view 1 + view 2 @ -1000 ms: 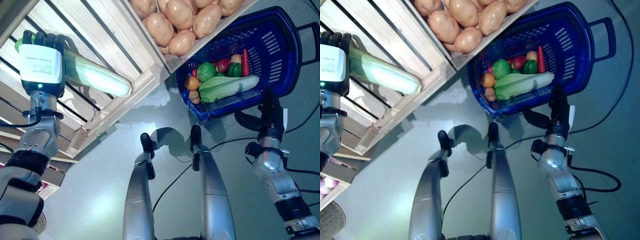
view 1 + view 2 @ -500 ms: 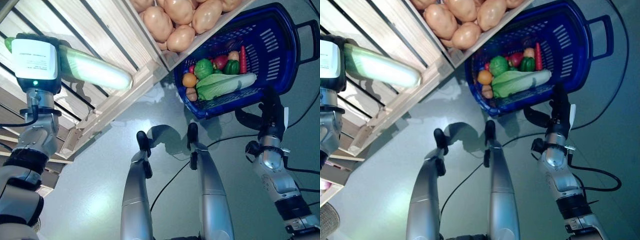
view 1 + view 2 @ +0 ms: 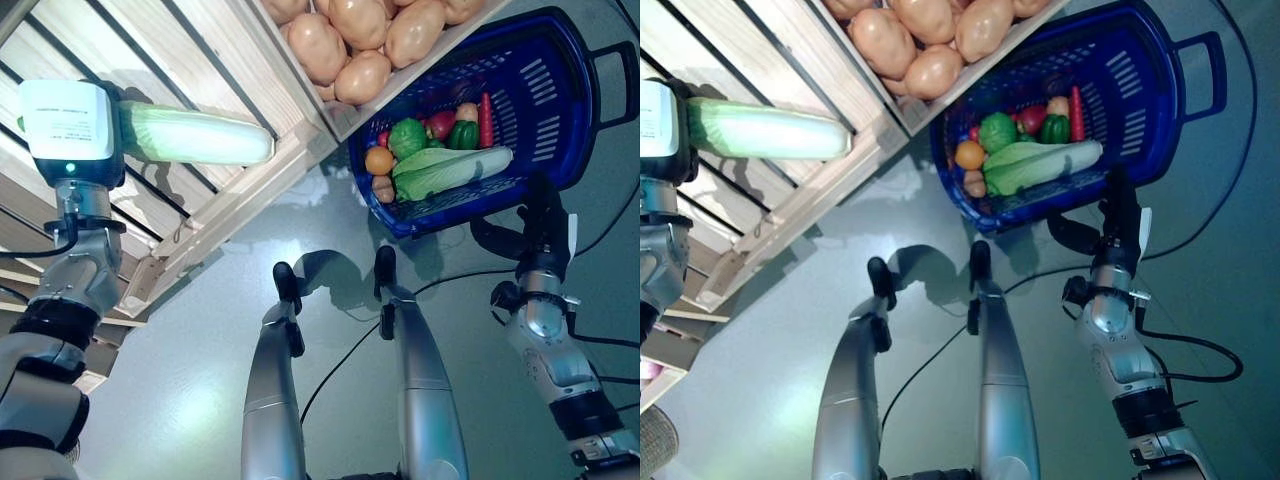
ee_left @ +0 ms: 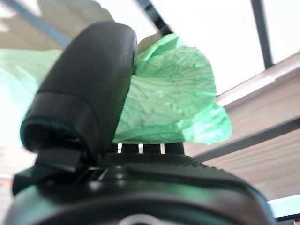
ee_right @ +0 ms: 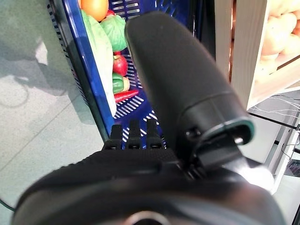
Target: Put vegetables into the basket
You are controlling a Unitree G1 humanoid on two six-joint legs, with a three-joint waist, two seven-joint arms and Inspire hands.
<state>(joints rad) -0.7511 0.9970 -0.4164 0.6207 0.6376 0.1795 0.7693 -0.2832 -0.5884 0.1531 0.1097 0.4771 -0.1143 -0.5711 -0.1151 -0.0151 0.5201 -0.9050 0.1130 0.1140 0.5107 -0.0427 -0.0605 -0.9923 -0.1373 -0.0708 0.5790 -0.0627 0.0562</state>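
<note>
My left hand [image 3: 65,120] is shut on a long pale green cabbage [image 3: 195,137] and holds it in front of the wooden stand's slats, its free end pointing towards the basket. In the left wrist view the thumb [image 4: 84,93] lies over its green leaves [image 4: 173,103]. The blue plastic basket [image 3: 560,100] stands on the floor to the right. A similar long cabbage [image 3: 450,172], a green pepper [image 3: 408,138], an orange round vegetable [image 3: 379,160] and red ones lie in it. My right hand [image 3: 545,215] is open just beside the basket's near rim [image 5: 89,79].
The wooden stand [image 3: 250,190] runs from the upper left down to the floor. One of its crates [image 3: 340,115] overhangs the basket's left rim. The grey floor [image 3: 200,350] lies between the stand and the basket.
My left hand has turned the cabbage so that its free end has risen and it lies more level. The right hand has stayed by the basket's rim.
</note>
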